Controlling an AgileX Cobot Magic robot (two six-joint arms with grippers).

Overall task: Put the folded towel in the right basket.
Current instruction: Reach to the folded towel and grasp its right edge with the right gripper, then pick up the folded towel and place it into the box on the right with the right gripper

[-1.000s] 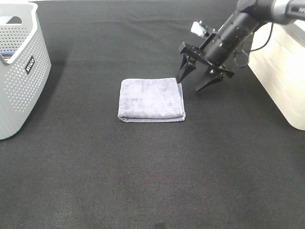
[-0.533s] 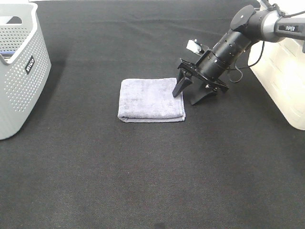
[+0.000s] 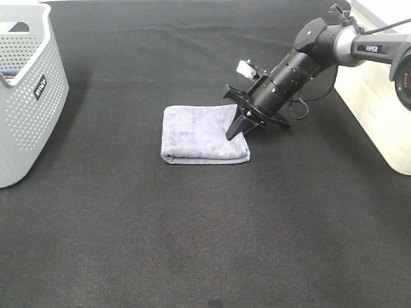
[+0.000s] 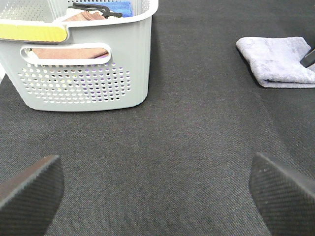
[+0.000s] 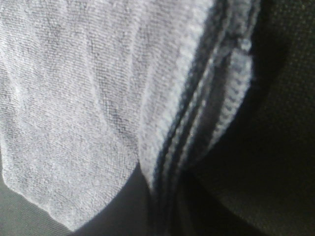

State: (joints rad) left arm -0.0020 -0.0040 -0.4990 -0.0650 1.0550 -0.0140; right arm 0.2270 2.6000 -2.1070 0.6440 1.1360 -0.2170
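Exterior high view hides how right pincer (image 3: 239, 130) meets towel (image 3: 200, 133) edge.

Right gripper (image 3: 239, 129) (black) meets the towel (image 3: 196, 131) edge

Work surface (image 3: 192, 244): black woven cloth, matte, fine lint specks, fills exterior high view edge to edge. Light even, diffuse; shadows soft-edged. Grey perforated basket (image 3: 26, 109) at 9 o'clock, faint shadow on cloth toward 3 o'clock.
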